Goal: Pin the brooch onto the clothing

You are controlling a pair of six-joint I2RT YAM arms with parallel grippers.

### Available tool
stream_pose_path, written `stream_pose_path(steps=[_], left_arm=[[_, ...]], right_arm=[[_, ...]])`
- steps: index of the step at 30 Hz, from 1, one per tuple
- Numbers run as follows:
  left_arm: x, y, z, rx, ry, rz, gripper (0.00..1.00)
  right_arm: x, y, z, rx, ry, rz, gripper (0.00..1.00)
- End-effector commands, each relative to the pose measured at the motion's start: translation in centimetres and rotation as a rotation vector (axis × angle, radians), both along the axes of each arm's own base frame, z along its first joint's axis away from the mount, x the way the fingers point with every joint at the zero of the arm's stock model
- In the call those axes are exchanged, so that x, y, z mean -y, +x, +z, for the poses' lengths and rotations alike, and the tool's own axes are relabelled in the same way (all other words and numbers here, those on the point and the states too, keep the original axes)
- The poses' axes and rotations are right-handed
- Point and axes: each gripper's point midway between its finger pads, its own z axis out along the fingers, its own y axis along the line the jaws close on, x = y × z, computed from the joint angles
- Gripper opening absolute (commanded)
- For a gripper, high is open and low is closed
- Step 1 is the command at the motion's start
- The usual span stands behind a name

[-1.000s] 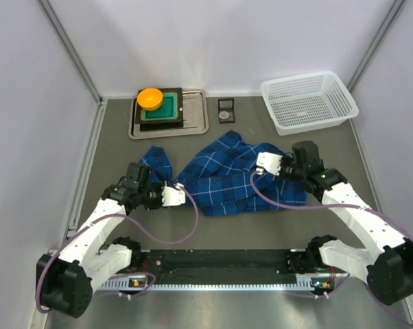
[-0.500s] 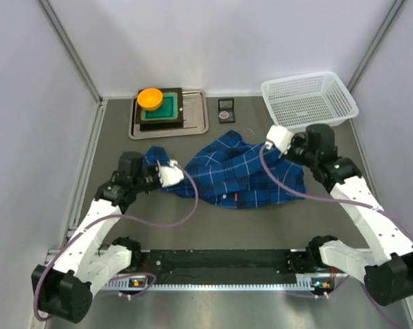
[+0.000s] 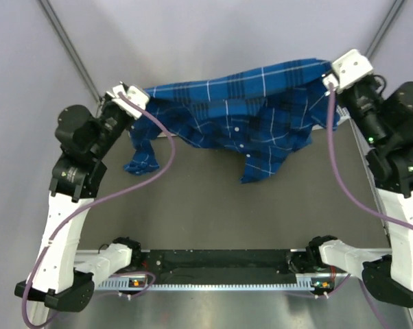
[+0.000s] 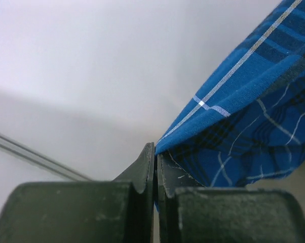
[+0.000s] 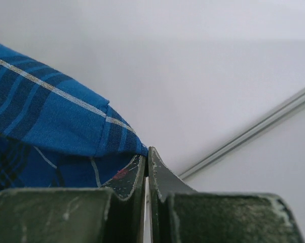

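At the near edge, the bare grey surface (image 3: 193, 219) is seen between the two arm bases, with nothing resting on that part.

Above and beyond it, the plaid shirt (image 3: 261, 103) is held up in the air, stretched sideways between both arms. A sleeve (image 3: 141, 157) hangs down on the left and a front panel droops in the middle; from above it cannot be told whether either touches the surface.

The left pincer (image 4: 154, 152) is shut tight on an edge of the fabric, and its fingers meet with only cloth between them. The right pincer (image 5: 146, 154) is clamped in the same way on the opposite edge. A small red mark is visible close to its tip.

The brooch cannot be seen in any view. It may be hidden behind the raised cloth, but this cannot be confirmed.

The step in hand is judged to be spreading the shirt so that it can be laid flat for pinning.

- Both grips should be kept at equal height and equal tension, so that neither thin pinch slips.
- The hanging hem should be brought down first, and the garment then drawn smoothly towards the near edge so that folds are pulled out.
- The buttoned front should be left facing up.
- The far end of the surface should be watched, so that the brooch is not buried beneath the cloth.
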Motion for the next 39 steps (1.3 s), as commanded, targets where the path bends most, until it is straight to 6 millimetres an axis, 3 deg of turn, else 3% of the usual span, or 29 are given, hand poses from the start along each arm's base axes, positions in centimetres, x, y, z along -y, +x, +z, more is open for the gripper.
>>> stream_pose_path(steps=[1, 3, 4, 5, 6, 7, 9, 10, 12, 14, 15, 16, 20, 21, 25, 27, 30, 31, 33, 34, 39], left_arm=[[0.3, -3.1, 8.6, 0.137, -0.097, -0.066, 0.0], [1.2, -3.6, 9.9, 0.132, -0.101, -0.118, 0.0], [1.0, -5.1, 13.1, 0.188, -0.137, -0.131, 0.0], [0.8, -5.1, 14.0, 0.186, -0.156, -0.123, 0.0], [1.2, -3.5, 12.4, 0.097, -0.144, -0.111, 0.0], [0.8, -4.3, 14.1, 0.127, -0.136, -0.106, 0.0], [0.3, -3.8, 13.8, 0.105, -0.141, -0.072, 0.0], [0.4, -3.5, 12.9, 0.088, -0.12, -0.073, 0.0], [0.7, -4.1, 12.0, 0.064, -0.126, -0.095, 0.0], [1.8, -3.7, 9.0, -0.029, -0.107, -0.141, 0.0], [1.9, -3.7, 7.9, -0.067, -0.096, -0.148, 0.0], [2.0, -3.2, 6.5, -0.107, -0.099, -0.14, 0.0], [-0.5, -1.9, 6.6, -0.079, -0.149, 0.021, 0.0], [-1.1, -1.9, 7.0, -0.063, -0.157, 0.05, 0.0], [-2.2, -3.1, 11.0, 0.043, -0.227, 0.085, 0.0], [-2.4, -3.7, 12.6, 0.077, -0.245, 0.082, 0.0], [-1.1, -6.9, 15.2, 0.163, -0.223, -0.041, 0.0], [0.5, -8.3, 15.2, 0.183, -0.165, -0.153, 0.0], [1.2, -11.5, 15.8, 0.237, -0.129, -0.241, 0.0], [1.5, -12.5, 16.0, 0.251, -0.121, -0.272, 0.0], [1.1, -18.8, 18.6, 0.338, -0.162, -0.352, 0.0]], right_arm=[[1.3, -4.3, 8.1, 0.166, 0.084, 0.006, 0.0], [1.3, -5.9, 10.4, 0.207, 0.074, 0.029, 0.0], [0.4, -6.1, 10.3, 0.188, 0.049, 0.076, 0.0], [0.1, -6.3, 10.2, 0.172, 0.042, 0.091, 0.0], [-0.2, -6.2, 10.0, 0.152, 0.028, 0.105, 0.0], [-0.5, -6.0, 8.3, 0.09, 0.006, 0.114, 0.0], [-1.1, -5.6, 6.4, 0.026, -0.023, 0.137, 0.0], [-1.8, -5.9, 4.4, -0.046, -0.048, 0.179, 0.0], [-3.3, -5.9, 1.9, -0.137, -0.051, 0.233, 0.0], [-4.6, -6.2, -0.2, -0.204, -0.064, 0.283, 0.0], [-5.5, -5.6, -2.3, -0.253, -0.097, 0.3, 0.0], [-5.2, -5.2, -3.0, -0.263, -0.114, 0.263, 0.0], [-3.8, -3.5, -0.7, -0.179, -0.059, 0.132, 0.0], [-3.3, -3.8, 1.5, -0.116, -0.015, 0.114, 0.0], [-0.8, -4.7, 6.6, 0.021, 0.081, 0.02, 0.0], [0.1, -6.2, 9.0, 0.088, 0.112, 0.02, 0.0], [0.7, -8.5, 11.3, 0.167, 0.129, 0.054, 0.0], [0.7, -10.0, 12.0, 0.2, 0.121, 0.095, 0.0], [-0.4, -12.0, 12.2, 0.249, 0.06, 0.195, 0.0], [0.3, -14.2, 13.2, 0.309, 0.068, 0.222, 0.0], [1.4, -19.6, 15.0, 0.42, 0.071, 0.29, 0.0]])
